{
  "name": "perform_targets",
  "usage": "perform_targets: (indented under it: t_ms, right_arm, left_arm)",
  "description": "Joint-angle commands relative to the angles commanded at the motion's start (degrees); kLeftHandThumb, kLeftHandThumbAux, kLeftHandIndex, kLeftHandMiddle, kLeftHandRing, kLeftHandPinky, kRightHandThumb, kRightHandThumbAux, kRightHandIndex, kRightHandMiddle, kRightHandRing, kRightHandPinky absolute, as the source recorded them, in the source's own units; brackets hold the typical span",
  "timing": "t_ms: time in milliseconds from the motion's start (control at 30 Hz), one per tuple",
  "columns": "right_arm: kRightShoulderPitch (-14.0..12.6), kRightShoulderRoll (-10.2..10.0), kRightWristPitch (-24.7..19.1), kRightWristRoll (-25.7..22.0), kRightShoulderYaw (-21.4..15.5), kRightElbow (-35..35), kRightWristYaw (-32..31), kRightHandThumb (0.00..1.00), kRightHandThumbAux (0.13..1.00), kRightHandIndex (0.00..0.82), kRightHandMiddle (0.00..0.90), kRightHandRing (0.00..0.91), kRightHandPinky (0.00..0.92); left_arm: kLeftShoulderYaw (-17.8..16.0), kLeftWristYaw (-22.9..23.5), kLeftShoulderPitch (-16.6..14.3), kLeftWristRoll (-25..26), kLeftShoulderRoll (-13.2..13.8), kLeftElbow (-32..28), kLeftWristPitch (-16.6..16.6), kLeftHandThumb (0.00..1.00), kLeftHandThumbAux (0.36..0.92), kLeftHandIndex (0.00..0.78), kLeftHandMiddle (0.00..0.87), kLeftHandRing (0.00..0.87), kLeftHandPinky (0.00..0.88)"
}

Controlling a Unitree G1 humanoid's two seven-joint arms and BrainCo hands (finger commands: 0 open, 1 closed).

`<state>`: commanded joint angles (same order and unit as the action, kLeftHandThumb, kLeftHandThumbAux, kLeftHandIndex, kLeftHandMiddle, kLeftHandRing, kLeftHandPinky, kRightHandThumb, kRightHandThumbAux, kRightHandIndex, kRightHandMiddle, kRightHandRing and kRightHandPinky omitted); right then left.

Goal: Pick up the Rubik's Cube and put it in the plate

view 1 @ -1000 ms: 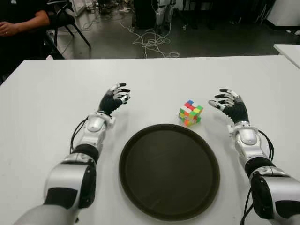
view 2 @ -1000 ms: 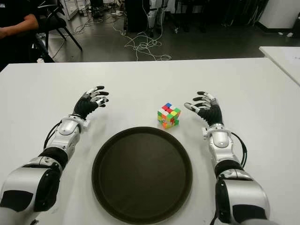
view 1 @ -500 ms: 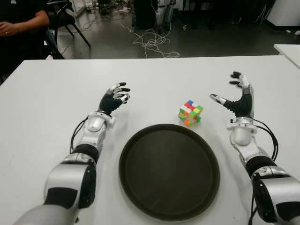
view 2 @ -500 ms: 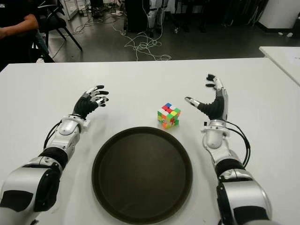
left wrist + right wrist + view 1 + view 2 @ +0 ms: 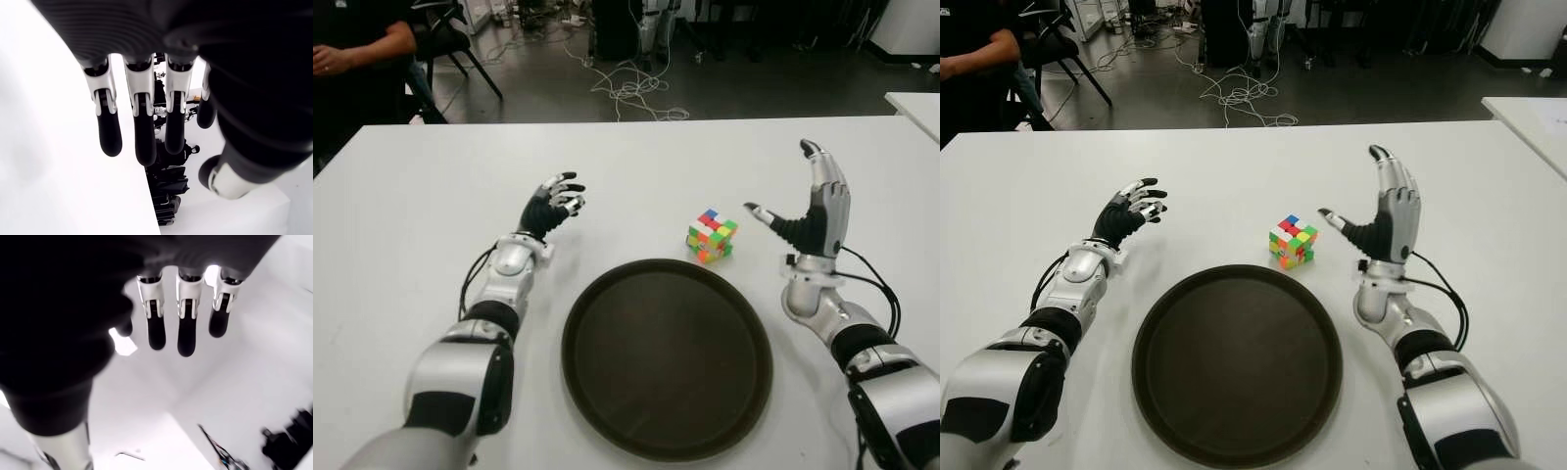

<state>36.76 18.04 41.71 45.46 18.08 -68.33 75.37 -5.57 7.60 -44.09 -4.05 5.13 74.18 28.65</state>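
- We're seeing the multicoloured Rubik's Cube [image 5: 711, 236] sitting on the white table [image 5: 636, 166], just beyond the far right rim of the round dark brown plate [image 5: 667, 358]. Cube and plate look very close; we can't tell if they're touching.
- Our right hand [image 5: 811, 211] is hovering to the right of the cube, raised off the table, fingers [image 5: 824, 176] pointing up and spread, thumb reaching toward the cube. It's holding nothing and isn't touching the cube.
- The right wrist view is showing straight, extended fingertips [image 5: 187, 339] with nothing between them.
- Our left hand [image 5: 551, 208] is showing well left of the cube, beyond the plate's left side, fingers loosely curved and empty.
- A person's arm [image 5: 362, 47] in a dark sleeve is showing at the far left, past the table edge.
- Loose cables [image 5: 631, 88] are lying on the floor behind the table.
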Motion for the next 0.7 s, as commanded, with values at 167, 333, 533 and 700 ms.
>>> perform_targets:
  t_ms: [167,333,533,700]
  right_arm:
    - [-0.01,-2.08,-1.44,3.05,4.1,1.3,4.95,0.015,0.84,0.18,0.226,0.233,0.277]
    - [-0.12,-3.03,-1.81,5.88,8.32,1.33,9.09,0.007,0.818,0.193,0.232,0.232,0.271]
    - [0.01,-2.34,-1.44,6.77,10.77,0.74,8.6,0.0,0.792,0.197,0.236,0.234,0.26]
    - [-0.19,-1.86,-1.37,5.8,12.1,0.72,2.46,0.0,0.769,0.185,0.228,0.23,0.251]
  left_arm:
    - [-0.09,0.08,-0.05,0.26,-0.09,-0.03,-0.04,0.311,0.739,0.187,0.291,0.316,0.342]
    - [-0.23,-0.25,-0.12,0.42,-0.22,-0.07,-0.26,0.308,0.749,0.188,0.286,0.312,0.339]
    - [-0.25,-0.6,-0.18,0.4,-0.31,-0.05,-0.58,0.309,0.756,0.187,0.284,0.313,0.339]
    - [-0.34,-0.64,-0.32,0.49,-0.37,0.06,-1.17,0.302,0.752,0.183,0.278,0.311,0.343]
